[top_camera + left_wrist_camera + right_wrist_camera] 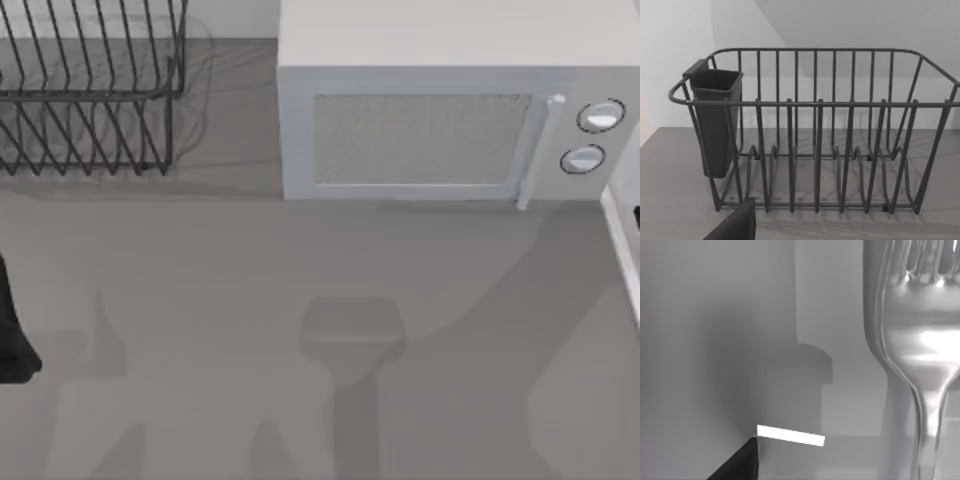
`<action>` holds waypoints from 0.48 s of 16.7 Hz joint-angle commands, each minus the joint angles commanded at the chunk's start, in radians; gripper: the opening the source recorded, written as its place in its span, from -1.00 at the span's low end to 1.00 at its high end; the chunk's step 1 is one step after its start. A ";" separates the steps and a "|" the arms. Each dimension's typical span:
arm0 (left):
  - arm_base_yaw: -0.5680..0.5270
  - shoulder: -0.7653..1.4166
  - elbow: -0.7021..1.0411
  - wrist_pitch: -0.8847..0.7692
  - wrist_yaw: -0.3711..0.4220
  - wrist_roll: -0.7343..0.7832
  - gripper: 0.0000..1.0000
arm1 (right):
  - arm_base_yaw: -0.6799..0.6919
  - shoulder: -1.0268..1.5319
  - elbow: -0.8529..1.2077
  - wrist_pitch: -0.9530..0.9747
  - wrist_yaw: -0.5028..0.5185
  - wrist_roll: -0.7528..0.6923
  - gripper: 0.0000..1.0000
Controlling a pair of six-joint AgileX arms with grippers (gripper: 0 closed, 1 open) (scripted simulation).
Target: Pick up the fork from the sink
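The fork (920, 340) fills the right wrist view from very close, shiny silver, with its tines away from the wrist and its thin handle running back towards it. One dark finger (737, 465) of my right gripper shows at the frame's edge, apart from the handle. Whether the plain grey surfaces behind the fork belong to the sink I cannot tell. My left arm (10, 330) sits at the table's left edge. One of the left gripper's dark fingers (735, 225) shows in the left wrist view, facing the dish rack (815, 150).
A dark wire dish rack (90, 90) stands at the back left with a dark utensil cup (715, 120) hung on one end. A white microwave (450, 110) takes up the back middle and right. A white shape (625, 240) lies along the right edge. A small white bar (790, 435) lies beyond the right gripper's finger.
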 joint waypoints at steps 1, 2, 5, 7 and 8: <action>0.000 0.000 0.000 0.000 0.000 0.000 1.00 | 0.000 0.007 -0.005 0.009 0.000 0.000 1.00; 0.000 0.000 0.000 0.000 0.000 0.000 1.00 | 0.000 0.007 -0.005 0.009 0.000 0.000 1.00; 0.000 0.000 0.000 0.000 0.000 0.000 1.00 | 0.000 0.007 -0.005 0.009 0.000 0.000 0.85; 0.000 0.000 0.000 0.000 0.000 0.000 1.00 | 0.000 0.007 -0.005 0.009 0.000 0.000 0.55; 0.000 0.000 0.000 0.000 0.000 0.000 1.00 | 0.000 0.007 -0.005 0.009 0.000 0.000 0.40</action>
